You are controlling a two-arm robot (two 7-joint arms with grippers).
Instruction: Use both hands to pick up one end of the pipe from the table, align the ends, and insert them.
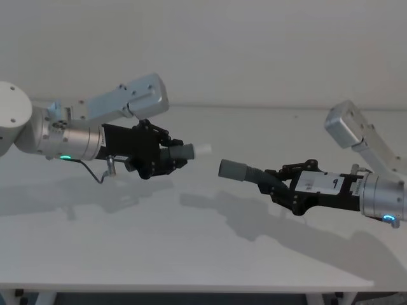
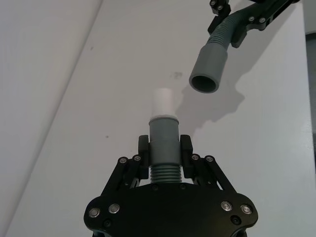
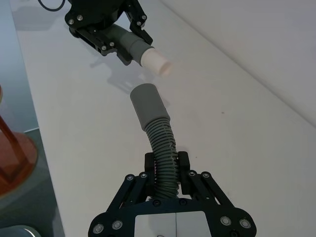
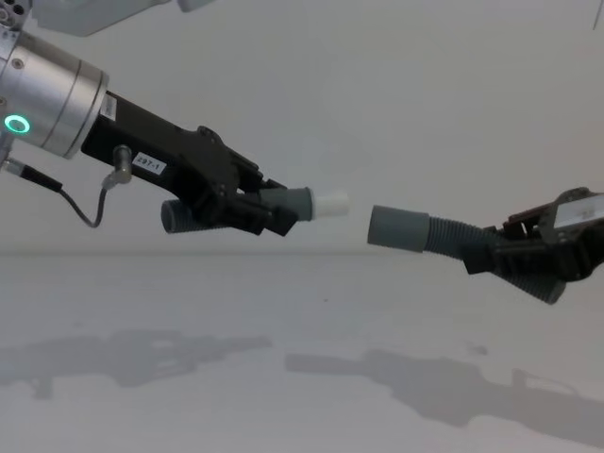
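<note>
Both hose pieces hang above the table, collars facing, a small gap apart. Your left gripper clamps the white-sleeved piece by its collar; the right gripper grips the other piece on soft ribs, so expect flex. Sleeve fit is hard to judge

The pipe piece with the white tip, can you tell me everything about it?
The pipe piece with the white tip is short, dark grey and plastic-looking. It has ribbed rings at the back, a smooth grey collar, then a white sleeve poking out. The left gripper holds it above the table, fingers clamped on both sides. It points toward the other piece's collar, not touching.
</note>
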